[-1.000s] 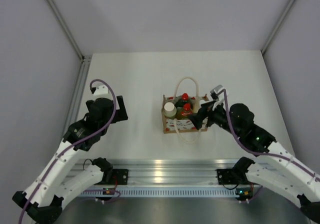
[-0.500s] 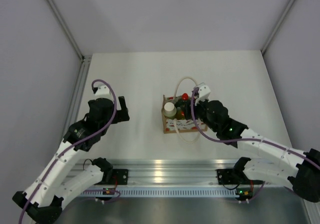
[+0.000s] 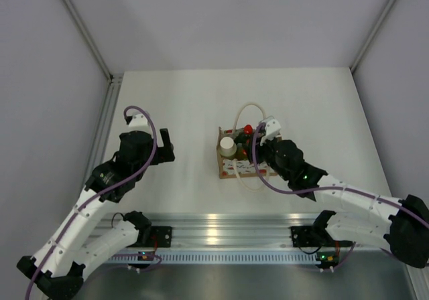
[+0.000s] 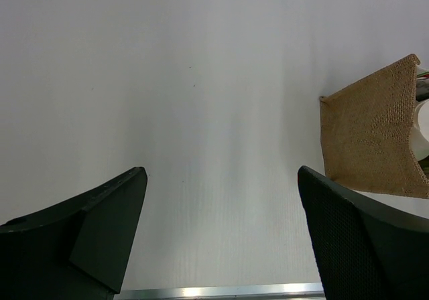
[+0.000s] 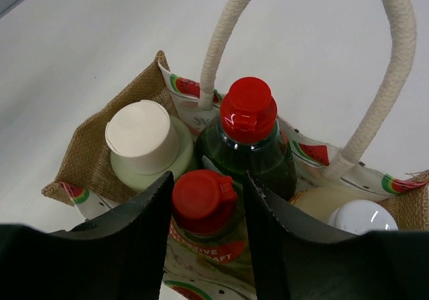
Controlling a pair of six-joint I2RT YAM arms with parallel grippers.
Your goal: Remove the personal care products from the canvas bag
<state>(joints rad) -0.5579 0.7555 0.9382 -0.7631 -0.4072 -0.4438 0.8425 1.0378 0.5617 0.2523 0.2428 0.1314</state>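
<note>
Straddling 1 red-capped bottle (image 5: pixel 201 196) w/ right gripper (image 5: pixel 208 187) closing; we should drop lower, clamp neck, lift straight (left gripper (image 4: pixel 221 183) idle, spread).

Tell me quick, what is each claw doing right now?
Left gripper: open, holding nothing.
Right gripper: closing, straddling a bottle's round red plastic cap inside the tan canvas bag.

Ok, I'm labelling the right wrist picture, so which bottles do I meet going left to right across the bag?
pale bottle → nearer red-capped bottle → dark green bottle → cream bottle
</note>
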